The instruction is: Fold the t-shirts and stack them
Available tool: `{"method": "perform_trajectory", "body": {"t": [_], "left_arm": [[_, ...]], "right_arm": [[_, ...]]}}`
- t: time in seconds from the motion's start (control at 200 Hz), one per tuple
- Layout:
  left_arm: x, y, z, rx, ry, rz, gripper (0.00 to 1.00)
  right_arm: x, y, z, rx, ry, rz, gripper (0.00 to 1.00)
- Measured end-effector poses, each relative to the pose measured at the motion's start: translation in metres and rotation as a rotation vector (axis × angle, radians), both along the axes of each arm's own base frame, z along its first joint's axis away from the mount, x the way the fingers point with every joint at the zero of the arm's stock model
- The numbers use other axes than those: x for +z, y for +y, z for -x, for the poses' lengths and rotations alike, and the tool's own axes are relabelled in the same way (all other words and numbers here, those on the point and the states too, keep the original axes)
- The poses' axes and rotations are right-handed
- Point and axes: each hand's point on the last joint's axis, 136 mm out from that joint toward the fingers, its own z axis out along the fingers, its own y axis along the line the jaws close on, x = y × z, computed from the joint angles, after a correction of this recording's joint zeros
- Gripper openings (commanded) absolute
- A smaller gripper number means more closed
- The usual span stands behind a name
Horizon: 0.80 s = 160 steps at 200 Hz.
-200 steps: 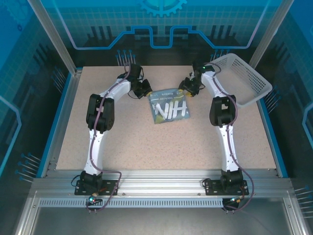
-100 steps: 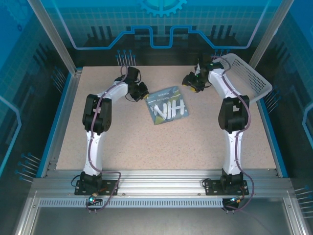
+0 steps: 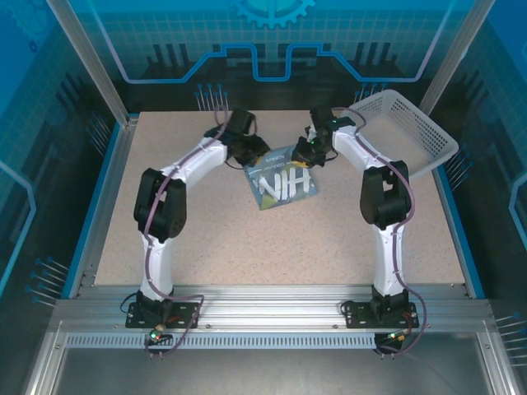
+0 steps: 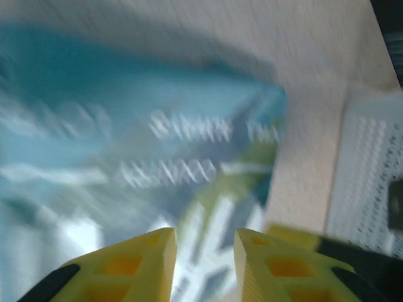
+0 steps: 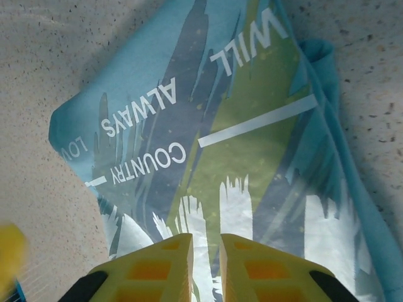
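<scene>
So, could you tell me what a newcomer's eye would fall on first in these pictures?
Most likely the folded blue shirt with big white letters, lying on the table towards its far side. Next, the left gripper and right gripper, both at the shirt's far edge. Then the white basket at the far right corner, jutting past the table's edge.

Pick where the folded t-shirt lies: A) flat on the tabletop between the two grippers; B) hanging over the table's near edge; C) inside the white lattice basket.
A: the t-shirt lies flat on the table, with the left gripper and right gripper over its far edge, apart from the lattice basket.
</scene>
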Motion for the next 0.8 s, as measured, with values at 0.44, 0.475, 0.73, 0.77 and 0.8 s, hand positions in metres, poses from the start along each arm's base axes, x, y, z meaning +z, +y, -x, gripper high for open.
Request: {"method": "perform_trajectory", "body": {"t": [0.44,0.475,0.73,0.77,0.8], "left_arm": [[-0.099,0.005,0.099,0.11,0.268,0.079,0.2],[-0.097,0.005,0.098,0.114,0.259,0.087,0.2],[-0.092,0.035,0.1,0.164,0.255,0.013,0.31],[-0.087,0.042,0.1,0.169,0.251,-0.009,0.33],[-0.084,0.047,0.1,0.176,0.25,-0.021,0.33]], "right_arm": [[-0.061,0.003,0.003,0.007,0.123,0.021,0.19],[-0.061,0.004,0.004,0.01,0.125,0.024,0.19],[-0.059,0.023,0.014,0.046,0.136,0.004,0.24],[-0.055,0.026,0.015,0.05,0.127,0.001,0.26],[-0.05,0.027,0.017,0.053,0.119,-0.001,0.28]]}}
